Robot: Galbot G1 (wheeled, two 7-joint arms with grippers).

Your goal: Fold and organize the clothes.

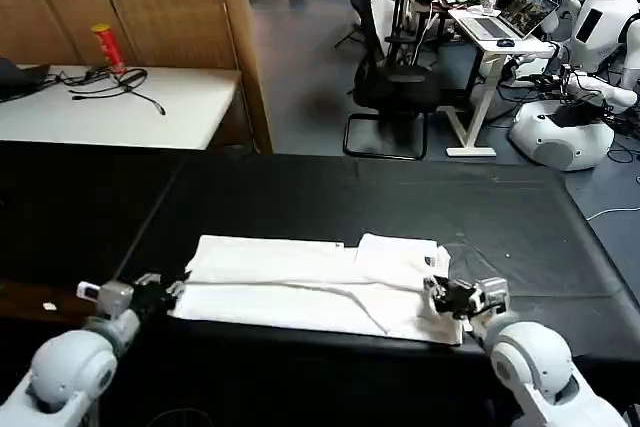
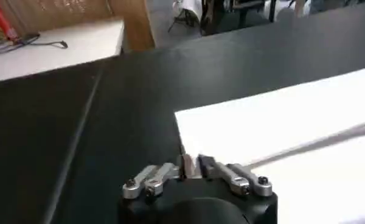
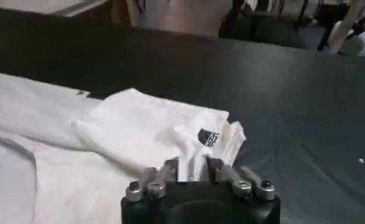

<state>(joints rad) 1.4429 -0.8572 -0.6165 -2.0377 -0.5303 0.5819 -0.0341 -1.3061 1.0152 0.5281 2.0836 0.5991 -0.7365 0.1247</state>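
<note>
- A white T-shirt (image 1: 315, 285) lies on a table draped in a black cloth (image 1: 330, 197), already folded into a long band running left to right, near the robot's edge of the table.
- At the right end, a smaller flap is folded on top. In the right wrist view a small dark printed logo (image 3: 208, 137) shows on that flap.
- The left gripper (image 1: 172, 290) sits low at the band's left end. In the left wrist view its fingers are right at the shirt's edge; whether fabric is pinched between them cannot be told.
- The right gripper (image 1: 437, 290) sits at the band's right end. In the right wrist view a strip of white fabric runs up between its fingers, but they are open, not clamped on the shirt.
- Judged stage: the ends look ready to be lifted or brought together for the next fold.
- Risk: if only one side grips cloth, a lift would drag the band askew and undo the fold.
- Risk: the loose top flap could slide or fall open when the right end moves.
- Risk: a pinch taken too low might catch the black cloth and wrinkle it under the shirt.
- Behind the table are a white desk (image 1: 120, 107) and a black office chair (image 1: 395, 87).
</note>
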